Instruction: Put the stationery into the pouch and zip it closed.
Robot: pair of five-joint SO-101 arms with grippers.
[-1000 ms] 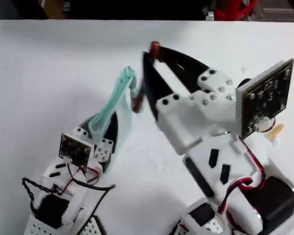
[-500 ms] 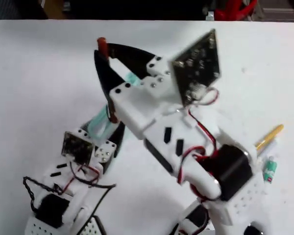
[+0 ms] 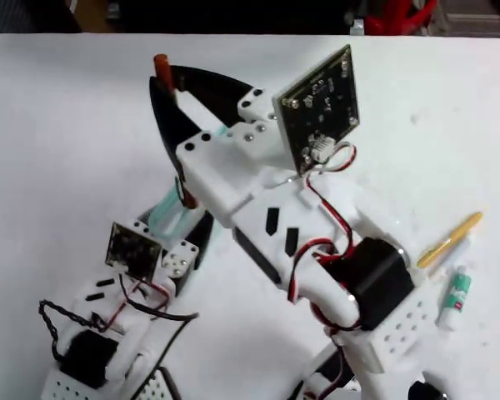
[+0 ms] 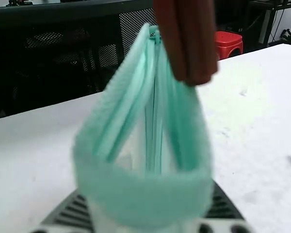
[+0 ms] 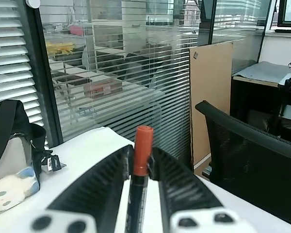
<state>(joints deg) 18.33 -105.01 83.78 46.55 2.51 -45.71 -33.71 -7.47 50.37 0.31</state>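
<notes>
Marker (image 3: 161, 67), clamped in right gripper (image 5: 139, 150), points cap-first toward the table's (image 3: 67, 125) far edge, over the pouch (image 4: 140, 194). Left gripper (image 3: 183, 229) clamps the pouch. Yellow pen (image 3: 450, 239) lies near the right edge.

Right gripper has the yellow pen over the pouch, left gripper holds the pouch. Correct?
Not the yellow pen. The right wrist view shows the right gripper shut on a red-brown marker; the yellow pen lies on the table. The rest stands: the marker is over the pouch, held by the left gripper.
</notes>
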